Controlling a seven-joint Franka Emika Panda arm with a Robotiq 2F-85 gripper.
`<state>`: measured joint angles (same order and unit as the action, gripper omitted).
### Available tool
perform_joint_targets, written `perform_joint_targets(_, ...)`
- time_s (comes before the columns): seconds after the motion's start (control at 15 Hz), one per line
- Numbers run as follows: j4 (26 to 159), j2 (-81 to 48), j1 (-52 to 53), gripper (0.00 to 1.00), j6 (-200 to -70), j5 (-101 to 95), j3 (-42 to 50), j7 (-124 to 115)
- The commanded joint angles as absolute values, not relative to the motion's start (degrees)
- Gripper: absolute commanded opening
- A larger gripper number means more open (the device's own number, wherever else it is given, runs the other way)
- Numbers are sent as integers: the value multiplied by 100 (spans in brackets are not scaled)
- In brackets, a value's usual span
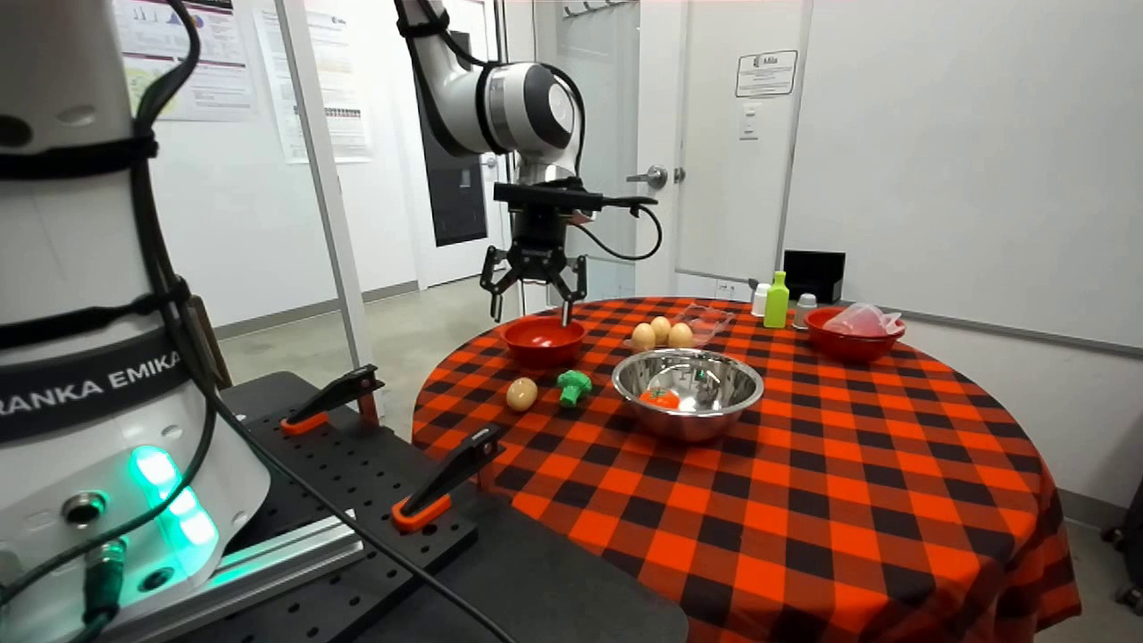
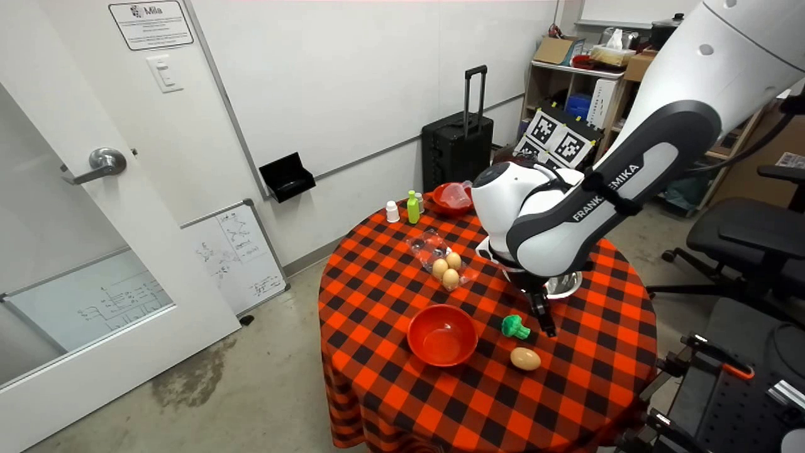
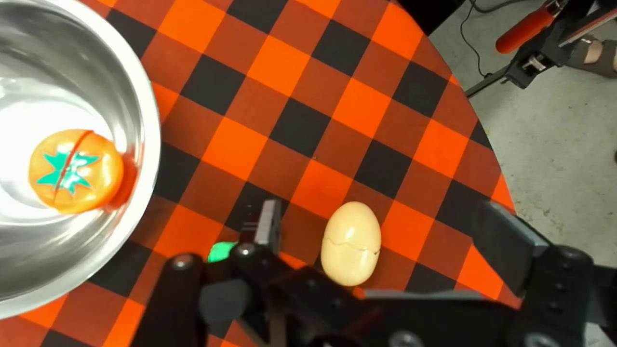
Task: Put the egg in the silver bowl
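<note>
The egg (image 1: 521,395), pale tan with a crack line around it, lies loose on the checked cloth; it also shows in an exterior view (image 2: 525,358) and the wrist view (image 3: 351,243). The silver bowl (image 1: 688,421) stands beyond the broccoli with a tomato (image 3: 74,171) inside; its rim fills the left of the wrist view (image 3: 153,140), and the arm partly hides it in an exterior view (image 2: 569,286). My gripper (image 1: 531,319) is open and empty, above the table. In the wrist view the egg shows between the spread fingers (image 3: 383,224), below them and apart.
A green broccoli (image 1: 573,387) lies beside the egg, partly behind a finger in the wrist view (image 3: 221,251). A red bowl (image 2: 443,340) stands near. Three more eggs (image 2: 447,270) sit by a clear carton. A green bottle (image 1: 776,301) and another red bowl (image 1: 853,346) stand farther back.
</note>
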<state>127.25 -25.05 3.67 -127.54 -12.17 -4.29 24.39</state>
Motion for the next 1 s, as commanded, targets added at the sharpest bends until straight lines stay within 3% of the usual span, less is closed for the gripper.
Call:
perform_joint_targets(0.0, 12389, -2849, 395, 100, -12627, -1276, -446, 2063)
perform_joint_targets(0.93, 11398, -4252, 657, 100, -12385, -1354, -434, 1661)
